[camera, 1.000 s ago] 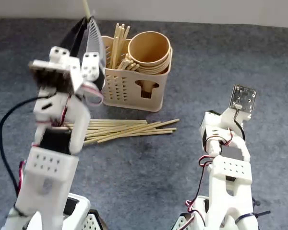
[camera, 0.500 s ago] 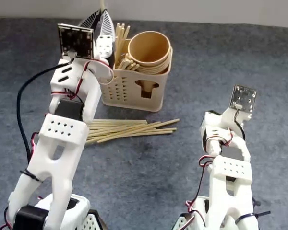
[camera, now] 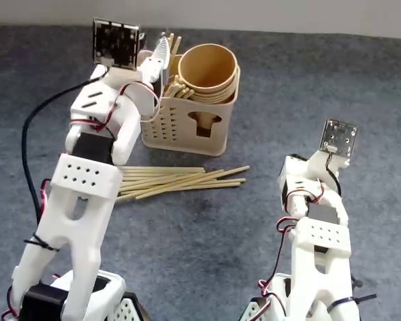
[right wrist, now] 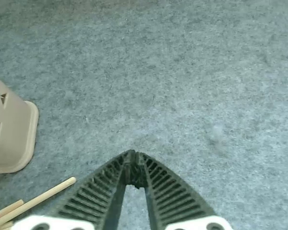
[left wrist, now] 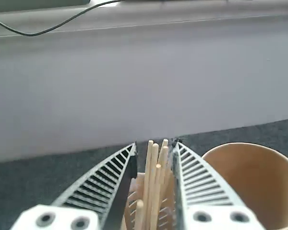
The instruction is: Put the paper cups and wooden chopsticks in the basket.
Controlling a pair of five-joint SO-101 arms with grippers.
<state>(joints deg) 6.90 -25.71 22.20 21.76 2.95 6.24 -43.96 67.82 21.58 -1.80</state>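
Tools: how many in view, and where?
2. The left tool is at the basket, jaws open either side of upright wooden chopsticks; the right tool is shut, over the carpet near the basket.

In the high view the left arm (camera: 87,180) covers the left ends of the loose wooden chopsticks (camera: 187,179) on the tabletop (camera: 321,80) and the left wall of the basket (camera: 190,127). How many paper cups (camera: 210,70) are nested there is too fine to count. In the left wrist view a cup and the standing sticks (left wrist: 156,177) are cut by the frame's edge. So are the basket and a stick in the right wrist view.
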